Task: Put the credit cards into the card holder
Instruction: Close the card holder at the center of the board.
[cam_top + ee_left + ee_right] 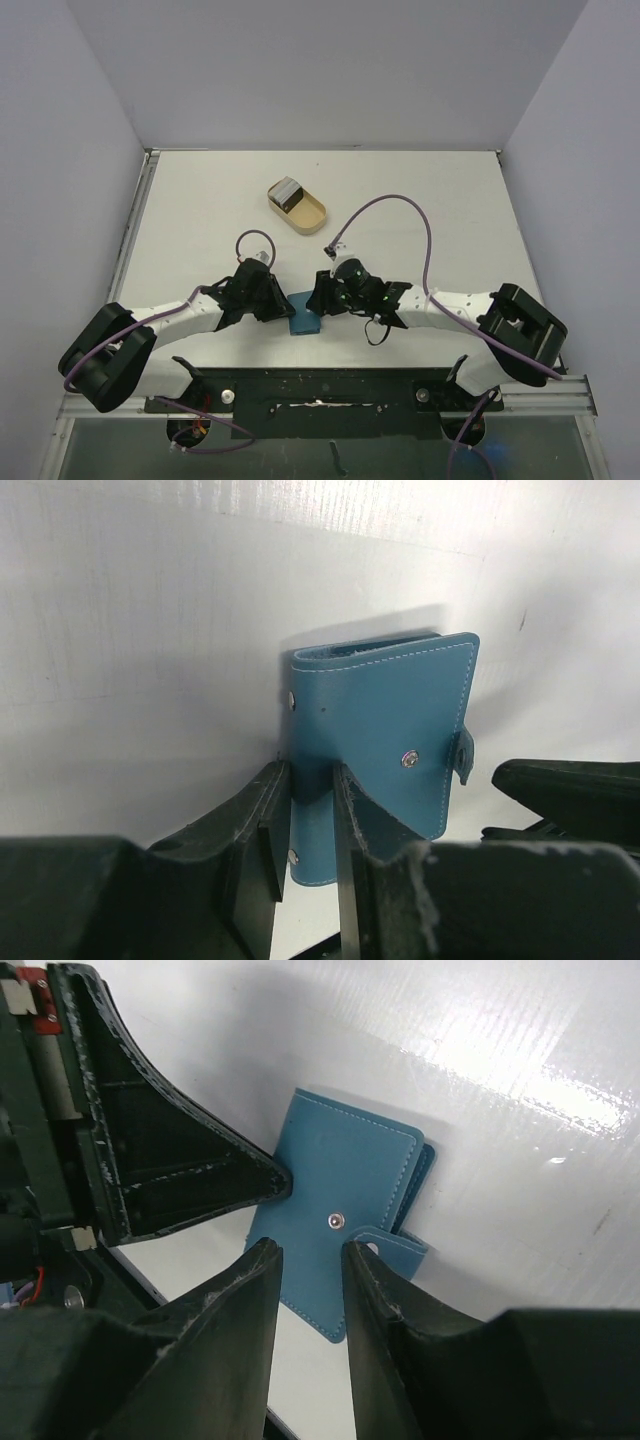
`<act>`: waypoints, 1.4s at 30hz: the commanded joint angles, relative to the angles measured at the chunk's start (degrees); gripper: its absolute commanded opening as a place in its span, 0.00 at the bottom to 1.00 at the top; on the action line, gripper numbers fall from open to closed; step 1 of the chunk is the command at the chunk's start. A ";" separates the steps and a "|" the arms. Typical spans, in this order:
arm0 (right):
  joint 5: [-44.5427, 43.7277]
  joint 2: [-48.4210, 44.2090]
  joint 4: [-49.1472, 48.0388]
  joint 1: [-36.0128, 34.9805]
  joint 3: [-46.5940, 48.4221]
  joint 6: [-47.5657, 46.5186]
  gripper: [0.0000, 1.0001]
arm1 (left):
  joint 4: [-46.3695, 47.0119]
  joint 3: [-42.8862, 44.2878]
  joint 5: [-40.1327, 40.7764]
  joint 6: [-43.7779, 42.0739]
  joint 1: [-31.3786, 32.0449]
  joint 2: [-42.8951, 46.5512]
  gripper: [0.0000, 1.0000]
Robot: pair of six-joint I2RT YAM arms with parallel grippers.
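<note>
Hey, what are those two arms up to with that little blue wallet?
Both arms are working on the card holder near the front of the table. The left gripper pinches one edge of it, while the right gripper stands open over its cover, beside the unsnapped tab. The credit cards lie in the tan tray farther back, not yet picked up.

**Around the work: tray, tabletop and walls**

A tan oblong tray [312, 214] with rounded ends lies toward the far middle of the white tabletop [420, 185], turned at a slant. The wrist views show that the tabletop [140, 660] [500, 1110] has a faint ribbed grain and catches bright glare. A metal rail [135, 225] runs along its left edge. Plain pale grey walls [320, 70] enclose it at the back and on both sides.
</note>
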State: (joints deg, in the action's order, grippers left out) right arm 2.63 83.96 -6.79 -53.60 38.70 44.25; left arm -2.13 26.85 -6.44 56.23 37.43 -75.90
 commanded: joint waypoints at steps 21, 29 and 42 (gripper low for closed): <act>0.59 4.28 -1.00 0.49 3.84 1.33 0.39 | -1.29 1.85 2.01 -0.57 0.36 0.03 0.19; 2.24 5.55 -2.81 0.04 3.62 1.72 0.33 | -0.66 1.57 1.51 0.17 0.51 1.05 0.19; 1.84 6.13 -1.56 -0.16 3.62 1.64 0.29 | 4.00 -0.44 -1.38 4.31 0.63 5.22 0.19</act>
State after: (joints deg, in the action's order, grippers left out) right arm 3.49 89.38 -6.00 -53.30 40.29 45.54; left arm -2.79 26.33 -6.31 58.37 37.74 -73.45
